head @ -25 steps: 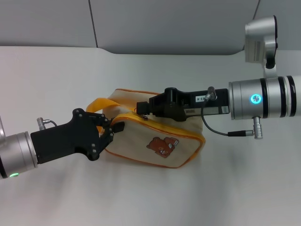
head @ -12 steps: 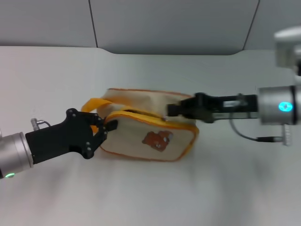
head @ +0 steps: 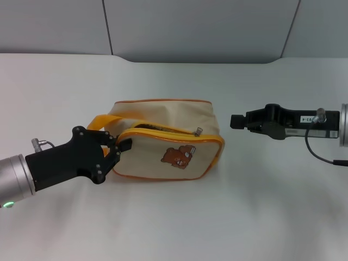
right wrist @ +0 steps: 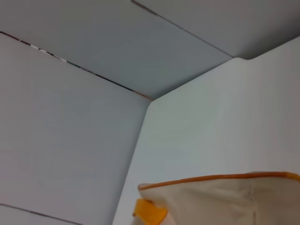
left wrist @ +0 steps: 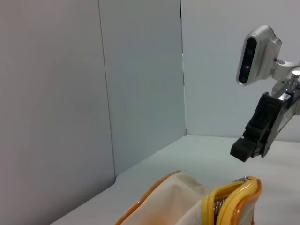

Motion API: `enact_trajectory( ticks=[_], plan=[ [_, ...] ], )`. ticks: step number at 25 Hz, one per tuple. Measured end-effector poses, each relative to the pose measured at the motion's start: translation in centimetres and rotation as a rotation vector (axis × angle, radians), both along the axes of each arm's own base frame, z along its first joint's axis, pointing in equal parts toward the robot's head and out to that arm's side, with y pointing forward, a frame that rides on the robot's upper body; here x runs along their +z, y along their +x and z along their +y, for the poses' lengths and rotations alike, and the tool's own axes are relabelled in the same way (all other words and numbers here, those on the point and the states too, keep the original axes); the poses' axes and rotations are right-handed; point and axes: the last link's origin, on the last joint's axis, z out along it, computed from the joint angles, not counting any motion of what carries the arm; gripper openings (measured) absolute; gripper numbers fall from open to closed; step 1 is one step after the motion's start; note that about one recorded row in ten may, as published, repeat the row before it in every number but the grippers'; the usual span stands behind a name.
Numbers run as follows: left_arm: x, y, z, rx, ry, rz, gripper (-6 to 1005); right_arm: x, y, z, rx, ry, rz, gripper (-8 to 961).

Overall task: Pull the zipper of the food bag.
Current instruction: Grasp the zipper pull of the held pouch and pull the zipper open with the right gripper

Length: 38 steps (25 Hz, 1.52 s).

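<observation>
Zipper (head: 199, 131) sits at the right end of the track on top of the food bag (head: 168, 142), a small metal tab standing up just behind the yellow piping. From there back toward the left end the track looks parted, and the left wrist view seems to show teeth gaping at the bag's near corner. The bag lies mid-bench (head: 174, 228), bear patch facing the robot, orange handle (head: 104, 120) looped out at its left end.

Left hand (head: 117, 152) is at that left end, its black fingers closed on the bag's corner beside the handle, pinning it in place. Right hand (head: 237, 121) hangs off to the right of the bag, clear of the fabric and apart from the tab, holding nothing; whether its fingers are parted or together I cannot tell from here.

Judging by the tab's place, the pull looks done or very nearly so. If any track is left, the right hand must come back in, pinch that tiny tab and draw along the piping while the left keeps the bag anchored. Otherwise the left simply lets go.
</observation>
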Motion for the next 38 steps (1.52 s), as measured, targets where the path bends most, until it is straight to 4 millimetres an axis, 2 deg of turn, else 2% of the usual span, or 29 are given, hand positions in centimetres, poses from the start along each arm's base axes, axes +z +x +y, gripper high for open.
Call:
enact_trajectory(
  ticks=[8, 13, 16, 25, 35, 38],
  plan=[
    [-0.1, 0.3, 0.0, -0.01, -0.006, -0.005, 60, 0.1, -1.3, 0.0, 0.018, -0.047, 0.065, 36],
    [-0.1, 0.4, 0.1, -0.016, -0.006, -0.005, 59, -0.6, -1.5, 0.5, -0.038, -0.078, 0.071, 241],
    [-0.1, 0.5, 0.0, -0.025, -0.008, -0.011, 59, -1.2, -1.7, 0.8, -0.064, -0.097, 0.052, 453],
    [-0.1, 0.8, 0.0, -0.042, -0.012, -0.015, 60, -2.8, -2.9, 1.3, -0.07, -0.153, 0.009, 493],
    [-0.1, 0.9, 0.0, -0.048, -0.012, -0.019, 58, -3.0, -2.4, 1.5, -0.121, -0.174, -0.029, 484],
    [-0.1, 0.9, 0.0, -0.049, -0.012, -0.02, 56, -3.2, -2.7, 1.3, -0.109, -0.184, -0.019, 480]
  ],
)
